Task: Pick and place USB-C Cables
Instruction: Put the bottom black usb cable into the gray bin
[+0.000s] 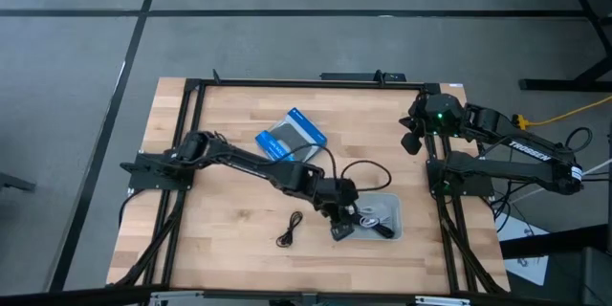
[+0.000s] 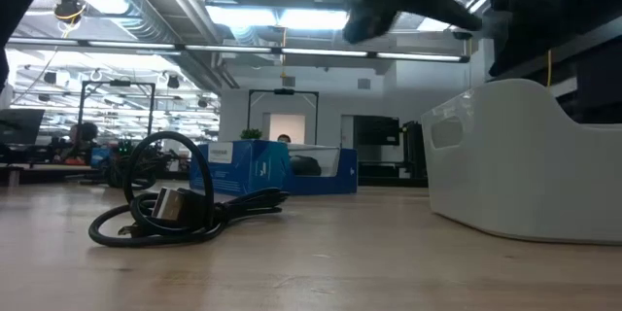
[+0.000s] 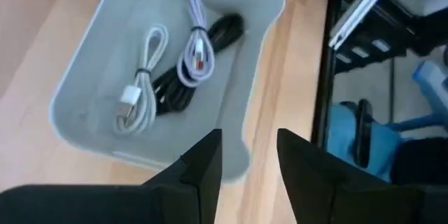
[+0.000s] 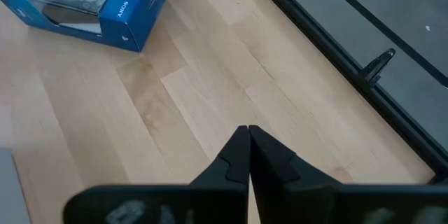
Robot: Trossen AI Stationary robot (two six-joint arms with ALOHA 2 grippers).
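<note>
A grey tray (image 3: 84,84) holds two whitish cables (image 3: 140,77) (image 3: 196,49) and a black one (image 3: 210,35), all lying on its floor. My left gripper (image 3: 248,136) hangs open and empty above the tray's edge (image 1: 346,222). One more bundled black cable (image 1: 290,229) lies on the wood left of the tray and shows close up in the low view (image 2: 165,216). A black cable loop (image 1: 365,172) arches off my left arm's wrist. My right gripper (image 4: 248,129) is shut and empty, raised over the table's far right corner (image 1: 411,142).
A blue-and-black flat box (image 1: 292,136) lies on the wood toward the far side, also seen in the right wrist view (image 4: 91,3). A black frame (image 1: 287,84) runs around the table. Bare wood (image 1: 229,220) stretches left of the loose cable bundle.
</note>
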